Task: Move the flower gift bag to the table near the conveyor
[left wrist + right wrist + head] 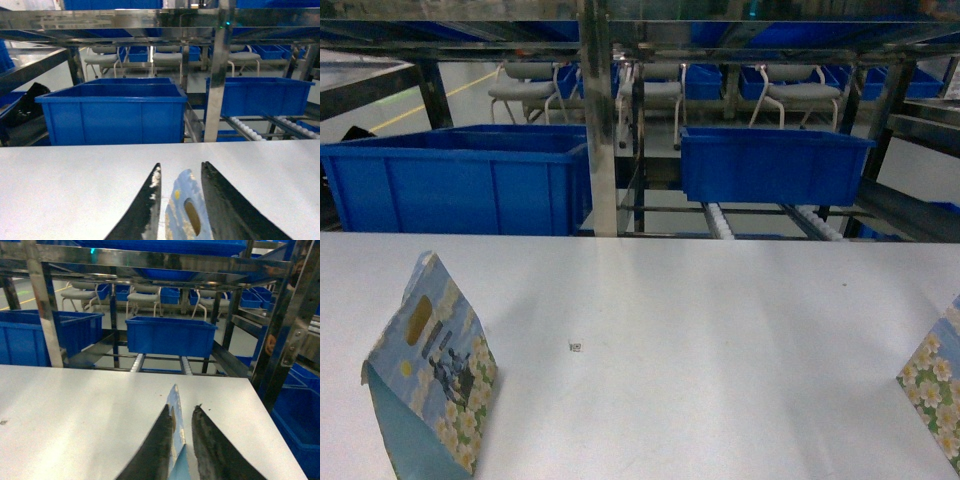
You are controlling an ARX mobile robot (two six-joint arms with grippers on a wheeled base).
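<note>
**Flower gift bags: one ahead of each set of fingers, both already over the table**

Flower gift bag on the left (430,375) stands upright at the near left edge of the table (700,340), its top with the oval handle hole showing beyond the left gripper (180,200) fingers in the left wrist view. Gap there looks wider than the bag's top, and the bag isn't in it yet. The bag's flat face runs roughly near-to-far.

The other flower bag (935,385) sits at the near right edge, half cut off in the head view. The right gripper (181,432) has its fingers set narrow, thin top edge of the bag seen beyond them, not clamped on.

So each arm already has its own bag right in front of it, no reaching across needed. Open tabletop stretches out toward the far side, only a tiny dark speck (575,347) near the middle. Past the far edge is the conveyor (760,222) with its white rollers, holding a blue bin on the left (460,185) and a blue bin on the right (770,165). Chairs (660,95) sit way behind. Nothing on the table blocks a push forward, I'd guess.
</note>
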